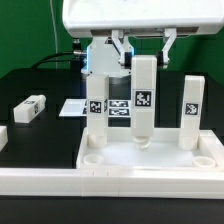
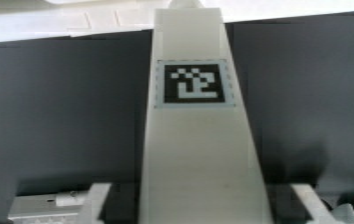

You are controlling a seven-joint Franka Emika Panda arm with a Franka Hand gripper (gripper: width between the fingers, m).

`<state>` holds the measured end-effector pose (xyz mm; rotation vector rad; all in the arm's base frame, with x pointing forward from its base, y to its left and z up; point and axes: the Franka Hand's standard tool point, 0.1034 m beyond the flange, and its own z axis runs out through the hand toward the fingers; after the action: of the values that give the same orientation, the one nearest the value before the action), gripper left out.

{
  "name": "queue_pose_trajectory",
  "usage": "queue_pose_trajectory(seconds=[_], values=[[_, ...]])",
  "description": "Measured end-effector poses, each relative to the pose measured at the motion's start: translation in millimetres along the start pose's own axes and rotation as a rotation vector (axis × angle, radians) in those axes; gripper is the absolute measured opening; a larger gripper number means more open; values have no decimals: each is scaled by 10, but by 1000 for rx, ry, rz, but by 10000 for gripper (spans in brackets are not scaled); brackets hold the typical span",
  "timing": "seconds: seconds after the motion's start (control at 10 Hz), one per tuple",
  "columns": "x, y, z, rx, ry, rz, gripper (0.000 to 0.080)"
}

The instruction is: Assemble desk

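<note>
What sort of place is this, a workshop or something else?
Probably a robotics lab bench: a two-finger robot gripper straddling a white plastic square-section leg block bearing a black-and-white square tag, and a thin flat white marker board on the black table.

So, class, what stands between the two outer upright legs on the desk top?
A third upright leg, below the gripper, stands between them; the exterior view shows it.

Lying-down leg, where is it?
The loose leg block lies at the exterior view's left, on the black table beside the marker board, outside the desk top.
</note>
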<state>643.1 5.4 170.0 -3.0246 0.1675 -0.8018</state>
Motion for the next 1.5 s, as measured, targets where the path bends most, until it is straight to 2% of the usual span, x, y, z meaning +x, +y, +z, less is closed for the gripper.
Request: queue_pose_trajectory(seconds=[0.3, 0.4, 0.5, 0.6, 0.8, 1.1, 1.3, 1.5], values=[[-5, -25, 1, 2, -1, 4, 290], [-30, -211, -5, 16, -3, 25, 290], [-73, -459, -17, 33, -7, 24, 290], [-111, -623, -21, 43, -10, 25, 290], [-162, -718, 23, 48, -6, 25, 290], [-176, -720, 37, 47, -10, 19, 290], [-295, -992, 53, 51, -34, -43, 290], [-360, -1173, 53, 37, -59, -99, 290]])
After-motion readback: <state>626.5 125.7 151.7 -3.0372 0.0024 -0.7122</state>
